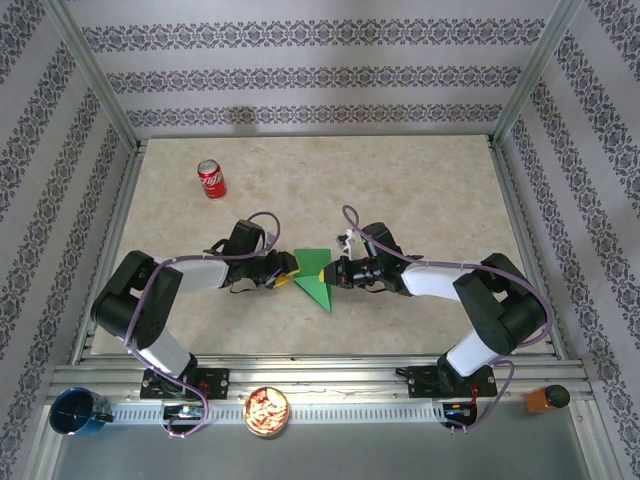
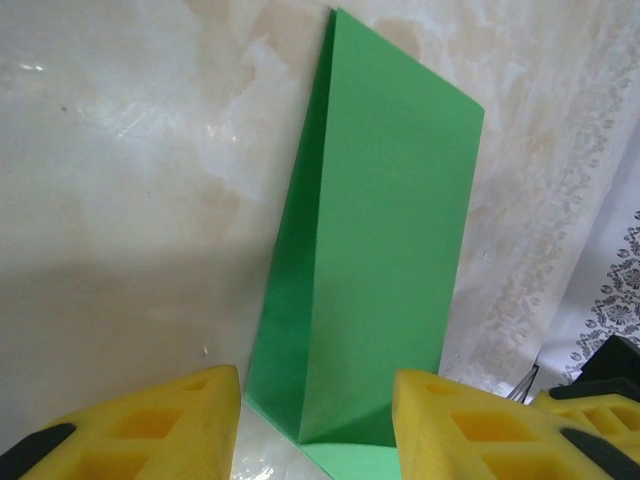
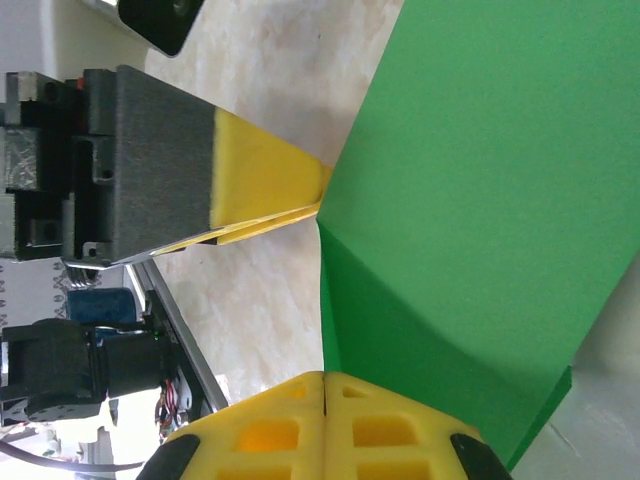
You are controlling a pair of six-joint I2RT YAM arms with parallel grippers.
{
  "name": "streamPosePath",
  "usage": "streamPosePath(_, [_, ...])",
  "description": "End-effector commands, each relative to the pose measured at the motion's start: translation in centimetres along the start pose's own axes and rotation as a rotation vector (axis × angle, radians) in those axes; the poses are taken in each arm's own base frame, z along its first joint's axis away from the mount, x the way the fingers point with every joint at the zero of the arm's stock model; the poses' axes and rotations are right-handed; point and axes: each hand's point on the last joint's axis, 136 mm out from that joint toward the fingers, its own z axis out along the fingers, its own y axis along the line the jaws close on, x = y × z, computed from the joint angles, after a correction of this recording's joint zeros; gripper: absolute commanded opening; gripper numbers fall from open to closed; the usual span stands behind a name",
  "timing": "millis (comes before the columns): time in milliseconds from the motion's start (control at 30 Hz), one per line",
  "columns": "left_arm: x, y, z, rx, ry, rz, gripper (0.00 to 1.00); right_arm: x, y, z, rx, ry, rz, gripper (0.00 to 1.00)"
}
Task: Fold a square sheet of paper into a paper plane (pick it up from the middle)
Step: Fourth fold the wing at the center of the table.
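Sheet of paper point(image 1: 314, 277) on table point(image 1: 430, 190) between left tool point(image 1: 288, 272) and right tool point(image 1: 331, 275); soda can point(image 1: 211, 179) well behind-left.

Findings, right wrist view. The right gripper point(image 3: 325, 400) sits at 6 o'clock, its yellow pads pressed flat together with no gap along the seam. The square sheet of paper point(image 3: 480, 150), bright green, fills the frame from 12 round to 5 o'clock. One crease runs from its left edge toward 4 o'clock, with the lower facet in shade. That left edge comes down to the pad tips; whether it is nipped between them cannot be told. The left gripper point(image 3: 290, 200) enters from 10 o'clock, its yellow fingertip touching the same edge. A marbled table point(image 3: 260, 300) lies beneath. A blue object point(image 3: 95, 300) at 9 o'clock is indistinct.
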Motion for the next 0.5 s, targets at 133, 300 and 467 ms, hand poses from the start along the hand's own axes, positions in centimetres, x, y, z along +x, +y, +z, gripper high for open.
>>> streamPosePath(133, [-1.4,-2.1,0.4,0.088,-0.01,0.014,0.34,-0.1,0.6,-0.7,-0.031,-0.014,-0.02,0.0])
streamPosePath(300, [-1.7,-2.7,0.8,0.117,-0.006,0.028,0.29,0.1,0.3,-0.7,-0.025,-0.01,-0.016,0.0])
streamPosePath(467, [-2.2,-2.9,0.9,0.135,-0.031,0.026,0.09,0.2,-0.3,-0.8,-0.004,-0.009,-0.005,0.01])
